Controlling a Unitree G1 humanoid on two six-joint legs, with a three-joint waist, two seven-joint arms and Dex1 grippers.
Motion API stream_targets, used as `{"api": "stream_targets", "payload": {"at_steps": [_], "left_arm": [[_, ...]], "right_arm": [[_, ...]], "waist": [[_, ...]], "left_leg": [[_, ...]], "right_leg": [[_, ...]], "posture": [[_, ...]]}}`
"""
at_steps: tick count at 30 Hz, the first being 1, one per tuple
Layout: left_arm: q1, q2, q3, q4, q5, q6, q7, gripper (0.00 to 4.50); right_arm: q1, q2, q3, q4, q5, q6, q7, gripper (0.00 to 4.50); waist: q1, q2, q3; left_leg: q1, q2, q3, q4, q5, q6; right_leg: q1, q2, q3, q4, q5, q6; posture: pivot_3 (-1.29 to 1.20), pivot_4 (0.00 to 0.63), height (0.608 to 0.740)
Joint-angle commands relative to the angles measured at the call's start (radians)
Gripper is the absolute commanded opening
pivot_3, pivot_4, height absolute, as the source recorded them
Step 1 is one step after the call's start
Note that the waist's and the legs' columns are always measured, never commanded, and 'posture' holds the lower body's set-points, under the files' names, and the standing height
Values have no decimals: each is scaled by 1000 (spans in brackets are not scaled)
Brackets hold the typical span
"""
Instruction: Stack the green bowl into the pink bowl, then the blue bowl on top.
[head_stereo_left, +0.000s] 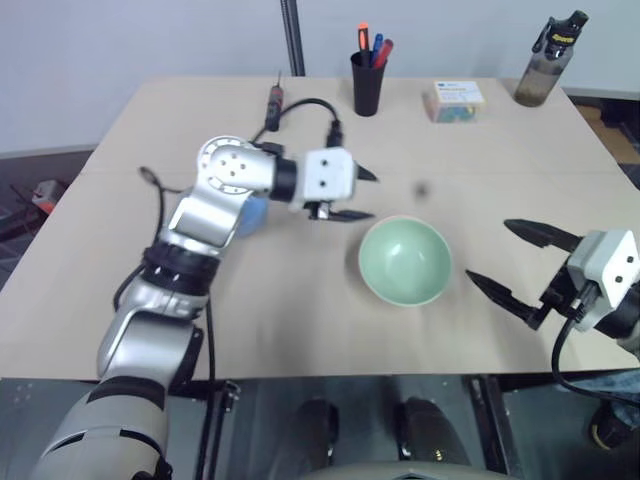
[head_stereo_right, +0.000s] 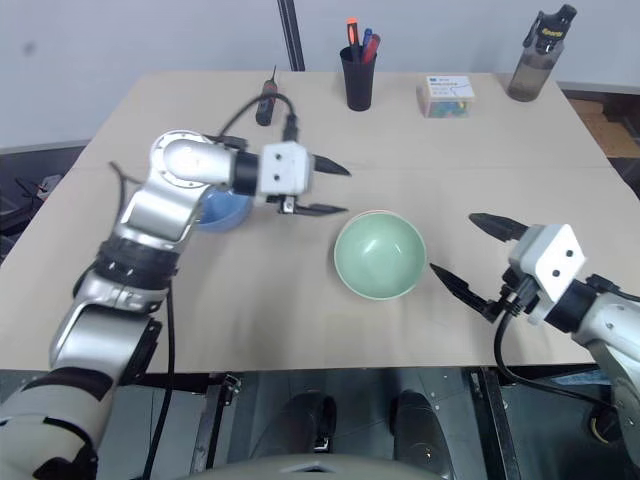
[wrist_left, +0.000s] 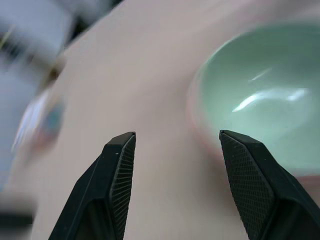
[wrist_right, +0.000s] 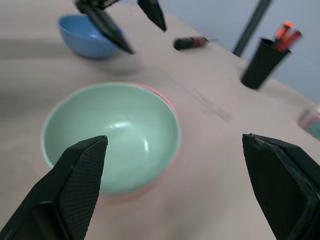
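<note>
The green bowl (head_stereo_left: 405, 260) sits nested in the pink bowl (wrist_right: 167, 101) at the middle of the table; of the pink one only a thin rim shows around it. The blue bowl (head_stereo_right: 222, 208) stands on the table to the left, partly hidden behind my left forearm. My left gripper (head_stereo_left: 368, 196) hovers open and empty above the table, between the blue bowl and the nested pair, pointing toward the green bowl. To the right of the pair, my right gripper (head_stereo_left: 488, 250) is wide open and empty, its fingers aimed at the green bowl.
Along the back of the table stand a black pen cup (head_stereo_left: 368, 85), a screwdriver (head_stereo_left: 276, 97), a small box (head_stereo_left: 453, 100) and a dark bottle (head_stereo_left: 548, 62). The table's front edge runs beneath my left arm.
</note>
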Motion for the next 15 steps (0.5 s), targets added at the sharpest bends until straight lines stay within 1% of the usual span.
{"api": "stream_targets", "payload": {"at_steps": [1,3,5,9,11,15], "left_arm": [[79,83,66,-216,71,281,70,2826],[154,149,74,-340,124,442,97,2826],[206,195,62,-425,163,567,122,2826],[292,263,12,-492,238,716,182,2826],[322,279,-24,-480,275,736,221,2826],[312,242,-89,-384,325,725,312,2826]], "right_arm": [[-74,-8,54,49,-4,-49,34,4500],[-131,-8,96,107,-13,-72,66,4500],[-171,-9,123,153,-18,-92,94,4500],[-237,-5,167,226,-26,-125,142,4500],[-269,-3,188,260,-32,-143,165,4500],[-293,-2,204,286,-38,-162,187,4500]], "waist": [[1,0,0],[1,0,1],[9,-1,1],[12,-1,1],[9,-1,1],[11,-1,1]], "left_leg": [[0,0,0,0,0,0],[0,0,1,0,0,0],[0,0,0,0,0,0],[0,0,-1,-1,0,0],[0,0,0,-1,0,0],[0,0,-1,-1,0,0]], "right_leg": [[0,0,0,0,0,0],[0,0,0,0,0,0],[0,0,0,0,0,0],[0,-1,-1,-1,0,0],[0,-1,-1,-1,0,0],[0,-1,-1,0,0,0]], "posture": [[0,150,740],[0,150,740],[0,150,740],[0,150,740],[0,150,740],[0,150,740]]}}
